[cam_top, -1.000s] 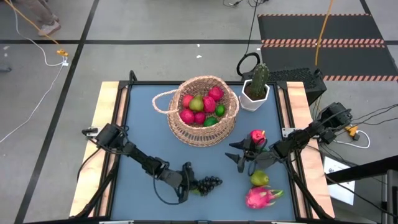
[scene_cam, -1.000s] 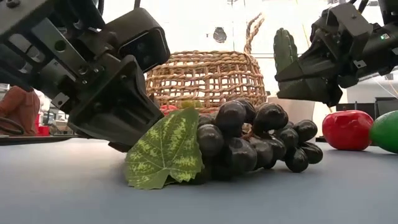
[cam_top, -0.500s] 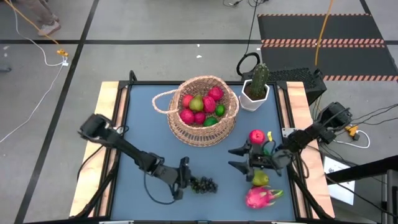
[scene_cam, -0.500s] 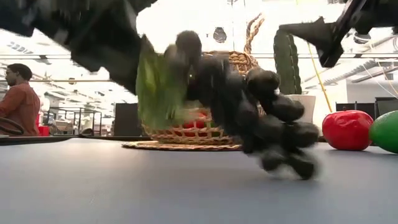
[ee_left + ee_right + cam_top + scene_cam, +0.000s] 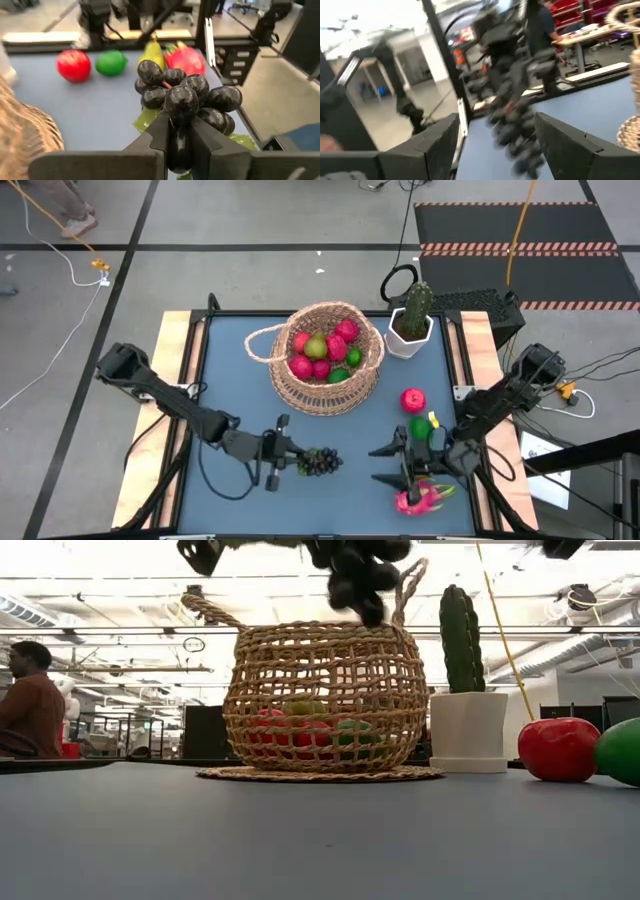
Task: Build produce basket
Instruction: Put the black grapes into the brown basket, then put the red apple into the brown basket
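The dark purple grape bunch [image 5: 318,462] with its green leaf is in my left gripper [image 5: 283,465], high above the table in the low view, where the grape bunch [image 5: 355,565] shows over the basket. The tan wicker basket [image 5: 325,355] stands at the far middle on its flared base and holds red, green and yellow fruits. My right gripper [image 5: 387,465] is open and hovers over the near right, beside the pink dragon fruit [image 5: 415,498]. The red apple [image 5: 412,400] and the green lime [image 5: 111,62] lie on the table, with the pear [image 5: 154,52] beside them. My left gripper pinches the grape bunch between its two fingers [image 5: 161,134] at the leaf end [image 5: 178,142], where one grape sits in the gap. The fingers come level from the table's left. The bunch sticks out past the fingertips, lifted clear of the table, the leaf [image 5: 146,120] hanging below.
A white hexagonal pot with a green cactus [image 5: 412,320] stands right of the basket at the far edge. The basket's thin loop handle [image 5: 258,345] hangs out to its left. A person [image 5: 30,700] stands in the room beyond the table. Bare blue table [image 5: 230,380] lies left of the basket.
My left gripper has lifted the grape bunch from the table, high enough that it now shows at the top of the low view, and has turned more level. My right gripper has moved from beside the apple toward the near edge, over the pear and dragon fruit.
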